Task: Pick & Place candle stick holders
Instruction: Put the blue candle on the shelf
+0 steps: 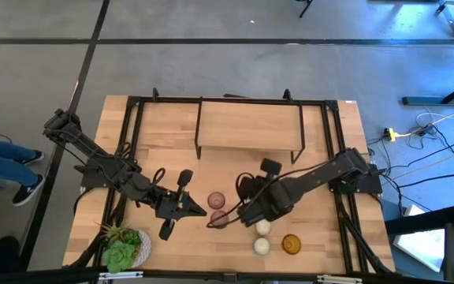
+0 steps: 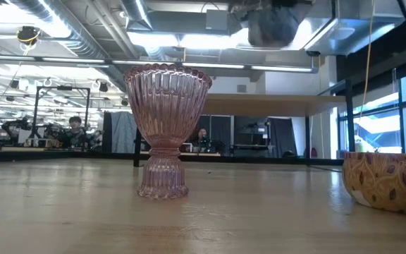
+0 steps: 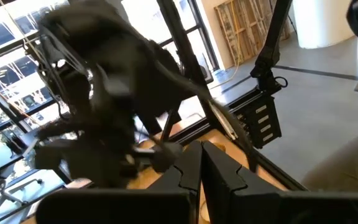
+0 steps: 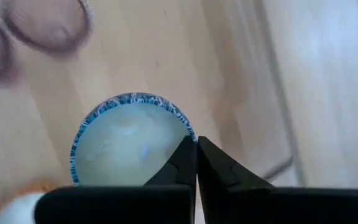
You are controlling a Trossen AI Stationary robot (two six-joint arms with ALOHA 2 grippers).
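Two pinkish-purple holders (image 1: 216, 200) (image 1: 219, 218) stand upright on the table (image 1: 235, 122) at its middle; one fills the low view (image 2: 166, 130). Two whitish-cream holders (image 1: 262, 227) (image 1: 261, 245) and the amber one (image 1: 291, 244) stand near the front edge. My right gripper (image 4: 196, 146) is shut, its tips over the rim of a cream holder with a blue edge (image 4: 129, 140). My left gripper (image 1: 194, 210) is shut and empty, left of the pink holders. A third cream holder is at my right gripper. My right gripper points down with its shut fingertips (image 4: 188, 155) at the blue rim (image 4: 182, 124) of the cream holder, on the side nearest the arm. I cannot tell whether the tips touch the rim.
A leafy green plant in a white pot (image 1: 124, 246) stands at the front left corner. A black frame (image 1: 251, 101) runs around the table, with a raised wooden shelf (image 1: 251, 146) across the far half. A person's legs (image 1: 6, 166) show left of the table.
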